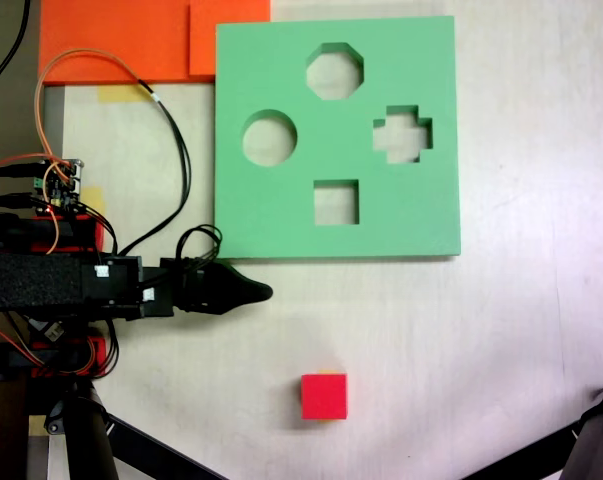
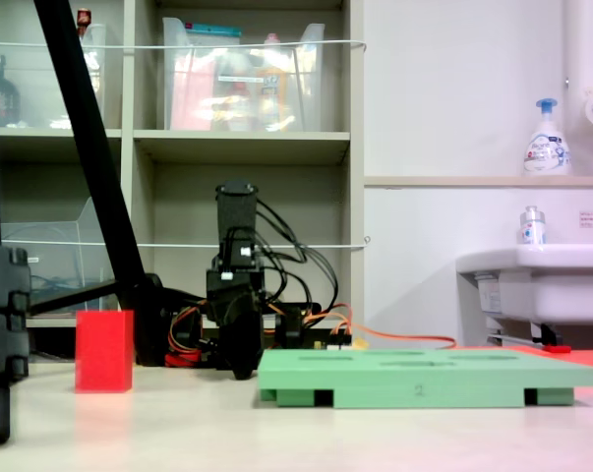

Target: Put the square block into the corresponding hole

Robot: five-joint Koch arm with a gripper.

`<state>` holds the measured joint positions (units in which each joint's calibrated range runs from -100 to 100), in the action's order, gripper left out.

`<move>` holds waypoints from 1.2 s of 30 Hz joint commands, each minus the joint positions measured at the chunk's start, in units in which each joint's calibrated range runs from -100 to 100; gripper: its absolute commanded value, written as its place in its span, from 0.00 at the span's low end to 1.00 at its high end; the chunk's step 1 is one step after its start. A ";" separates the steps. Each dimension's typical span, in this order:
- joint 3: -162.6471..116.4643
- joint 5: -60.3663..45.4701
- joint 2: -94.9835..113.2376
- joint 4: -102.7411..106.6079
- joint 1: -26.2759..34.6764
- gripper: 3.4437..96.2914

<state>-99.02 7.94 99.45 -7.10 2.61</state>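
The square block (image 1: 324,396), a small red cube, rests on the pale table near the first exterior view's lower middle; in the second exterior view the square block (image 2: 104,351) stands at the left. The green foam board (image 1: 281,225) lies flat above it, with the square hole (image 1: 336,203) at its lower middle. My black gripper (image 1: 259,291) points right just below the board's lower left corner, its jaws together with nothing between them, well apart from the block. In the second exterior view my gripper (image 2: 241,366) hangs low, facing the camera.
The board also has a round cutout (image 1: 270,138), an octagonal cutout (image 1: 335,71) and a cross-shaped cutout (image 1: 402,134). An orange sheet (image 1: 121,40) lies at the upper left. Cables (image 1: 171,140) loop beside the arm's base. Tripod legs (image 1: 131,440) cross the bottom corners.
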 commanded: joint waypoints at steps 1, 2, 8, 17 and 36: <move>-0.98 -0.49 0.55 6.38 0.00 0.49; -0.98 -0.49 0.55 6.28 0.00 0.49; -0.98 -0.49 0.55 6.28 0.00 0.49; -0.98 -0.54 0.55 6.28 0.15 0.49; 1.41 22.56 0.55 9.94 -6.01 0.46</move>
<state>-98.73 28.84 99.45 -6.41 -1.98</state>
